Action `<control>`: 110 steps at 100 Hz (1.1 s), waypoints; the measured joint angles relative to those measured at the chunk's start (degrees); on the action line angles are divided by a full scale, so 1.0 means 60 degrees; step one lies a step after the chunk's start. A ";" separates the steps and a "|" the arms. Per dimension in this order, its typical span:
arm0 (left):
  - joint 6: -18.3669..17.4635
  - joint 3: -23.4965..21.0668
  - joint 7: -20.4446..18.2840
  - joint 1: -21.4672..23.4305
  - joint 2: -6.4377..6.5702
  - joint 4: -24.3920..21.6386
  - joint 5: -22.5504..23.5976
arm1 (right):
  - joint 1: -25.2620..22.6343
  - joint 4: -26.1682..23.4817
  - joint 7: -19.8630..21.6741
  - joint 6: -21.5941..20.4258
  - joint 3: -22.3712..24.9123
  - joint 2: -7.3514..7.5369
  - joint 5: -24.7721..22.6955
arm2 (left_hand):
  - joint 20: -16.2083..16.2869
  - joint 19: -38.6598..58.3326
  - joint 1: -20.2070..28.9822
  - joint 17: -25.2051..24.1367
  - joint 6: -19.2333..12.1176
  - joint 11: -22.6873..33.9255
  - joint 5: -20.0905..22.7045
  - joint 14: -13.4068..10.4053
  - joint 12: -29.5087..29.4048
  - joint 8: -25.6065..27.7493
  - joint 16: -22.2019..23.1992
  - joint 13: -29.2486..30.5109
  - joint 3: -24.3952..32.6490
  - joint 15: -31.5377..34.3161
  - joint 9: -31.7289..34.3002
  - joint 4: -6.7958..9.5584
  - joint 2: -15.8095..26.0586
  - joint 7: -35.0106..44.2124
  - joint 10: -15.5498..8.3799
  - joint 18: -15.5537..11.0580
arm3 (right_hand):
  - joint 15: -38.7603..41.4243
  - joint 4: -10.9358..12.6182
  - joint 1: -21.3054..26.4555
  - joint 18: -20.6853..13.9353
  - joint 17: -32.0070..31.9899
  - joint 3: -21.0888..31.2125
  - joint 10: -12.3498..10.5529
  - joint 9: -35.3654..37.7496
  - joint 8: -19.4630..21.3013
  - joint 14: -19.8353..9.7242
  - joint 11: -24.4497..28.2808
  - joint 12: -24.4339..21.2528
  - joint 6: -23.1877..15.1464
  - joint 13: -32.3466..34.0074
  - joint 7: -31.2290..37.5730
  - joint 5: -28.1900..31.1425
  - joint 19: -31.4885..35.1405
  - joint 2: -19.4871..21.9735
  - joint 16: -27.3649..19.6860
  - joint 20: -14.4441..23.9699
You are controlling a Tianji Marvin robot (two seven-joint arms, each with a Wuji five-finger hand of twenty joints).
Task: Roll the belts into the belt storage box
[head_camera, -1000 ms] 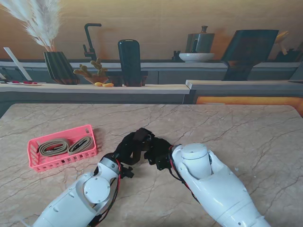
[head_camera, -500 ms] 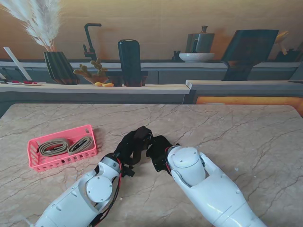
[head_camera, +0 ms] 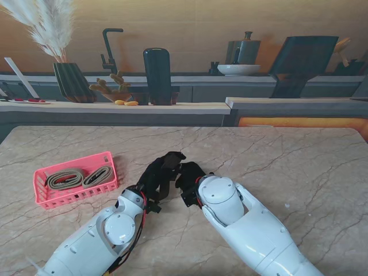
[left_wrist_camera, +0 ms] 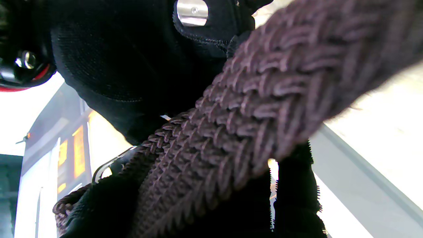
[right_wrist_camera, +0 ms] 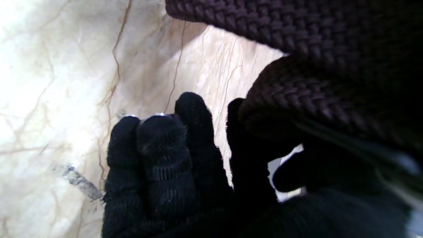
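**Both robot hands on a dark braided belt at mid-table**

At the left of the marble tabletop (head_camera: pixel 287 161) sits the pink belt storage box (head_camera: pixel 40 198), a slotted plastic basket. Two rolled tan belts (head_camera: pixel 79 178) lie side by side inside it, flattened into long coils.

To the right of the box, well apart from it, the left robot hand (head_camera: pixel 156 179) reaches forward from its white forearm (head_camera: pixel 98 241). Its black-gloved fingers are wrapped on a dark braided belt (left_wrist_camera: pixel 251 109). In the left wrist view the plaited strap runs slantwise across the whole picture, very close to the lens, with gloved fingers (left_wrist_camera: pixel 132 76) pressed against it; a thin metal loop (left_wrist_camera: pixel 109 165), perhaps the buckle, shows beside the strap, though it is too blurred to be sure.

Just right of that, the right robot hand (head_camera: pixel 190 177) meets the left one, the two gloves touching or nearly so in the stand's view. The right wrist view shows two layers of the same braid, one curved over the other, with a finger and the thumb pinching the lower layer. Its other three fingers (right_wrist_camera: pixel 158 158) stand close together and free of the belt, over the veined marble.

Beyond the tabletop's far edge runs a counter (head_camera: pixel 115 106) with a ribbed vase of pampas grass (head_camera: pixel 72 80).
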 measured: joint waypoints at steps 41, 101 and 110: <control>-0.0372 0.0081 -0.0535 -0.0153 0.0042 -0.0072 -0.0073 | -0.0152 -0.0127 -0.0854 0.0907 0.0605 -0.0521 0.1890 | -0.0008 -0.0552 0.0154 -0.1716 -0.0730 -0.0501 0.1412 0.1636 -0.0167 0.0223 0.0050 -0.1496 0.0126 -0.0948 -0.0048 0.0113 0.0093 0.1644 -0.1058 0.0491 | 0.0072 0.0554 0.0767 0.0033 0.0023 0.0500 0.0012 0.0014 -0.0003 0.0002 0.0073 -0.0002 0.0028 0.0007 0.0436 -0.0027 0.0071 0.0435 -0.0079 -0.0015; 0.0038 -0.0195 -0.0202 0.0107 -0.0268 -0.0588 -0.0353 | -0.1063 -0.1210 0.0838 0.1048 0.1611 0.0039 0.0838 | -0.0666 0.0800 0.0479 0.2050 0.1136 0.0569 0.1635 -0.0737 0.3564 0.1167 0.0772 0.3266 0.0023 0.1984 0.2792 0.0334 0.0200 0.4672 -0.0917 -0.0399 | -0.1743 0.1167 -0.0935 0.0105 -0.1047 0.2357 0.0463 -0.1700 -0.0036 0.0245 -0.1035 -0.0441 0.0591 -0.1496 -0.2217 -0.1069 -0.0978 -0.1221 -0.0346 -0.0599; 0.0125 -0.0264 -0.0198 0.0201 -0.0307 -0.0721 -0.0345 | -0.1192 -0.1334 0.0932 0.1009 0.1796 0.0150 0.0545 | -0.0638 0.1022 0.0547 0.1975 0.1136 0.0105 0.1620 -0.0953 0.3597 0.1409 0.1075 0.3601 0.0023 0.2762 0.2741 0.0414 0.0224 0.4672 -0.1042 -0.0404 | -0.2265 0.1166 -0.0935 0.0112 -0.1213 0.2244 0.0564 -0.2117 -0.0125 0.0291 -0.1329 -0.0487 0.0530 -0.1825 -0.2900 -0.1319 -0.1220 -0.1732 -0.0513 -0.0616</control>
